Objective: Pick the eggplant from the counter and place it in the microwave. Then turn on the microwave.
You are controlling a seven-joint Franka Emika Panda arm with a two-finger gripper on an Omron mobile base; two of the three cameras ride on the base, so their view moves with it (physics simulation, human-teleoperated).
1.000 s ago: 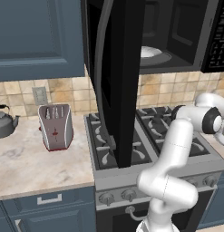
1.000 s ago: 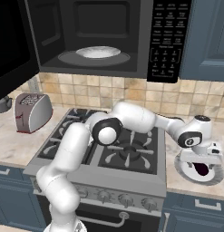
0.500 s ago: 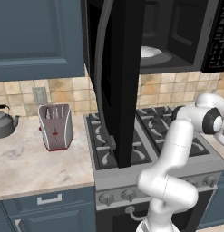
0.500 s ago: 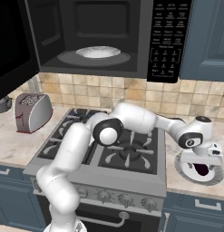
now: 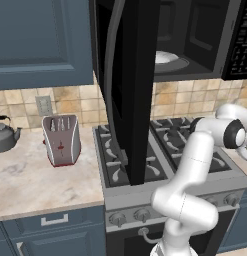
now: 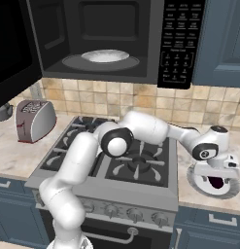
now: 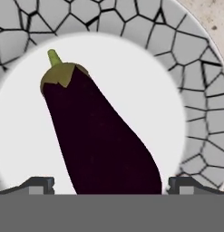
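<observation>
On the counter (image 6: 201, 192) to the right of the stove (image 6: 136, 170), the eggplant (image 7: 97, 136) lies on a round plate (image 7: 195, 90) whose centre is plain white and whose rim carries a grey cracked-stone pattern; in the hand view its green stem cap sits toward the upper left and its dark purple body runs down to the lower right, between the two finger tips; in the right base view it shows as a small dark shape (image 6: 214, 183) under the hand. The gripper (image 6: 216, 176) hangs just above the plate with its fingers spread wide, one tip on each side of the eggplant's broad end, and whether they touch it cannot be told. Above the stove the microwave (image 6: 116, 39) stands with its door (image 5: 130, 85) swung fully open; its white turntable plate (image 6: 106, 56) is bare; the keypad (image 6: 179, 41) is at the right of the cavity. Further left, a silver toaster (image 5: 61, 139) stands on the counter, and a grey kettle (image 5: 4, 134) sits at the far left edge.
</observation>
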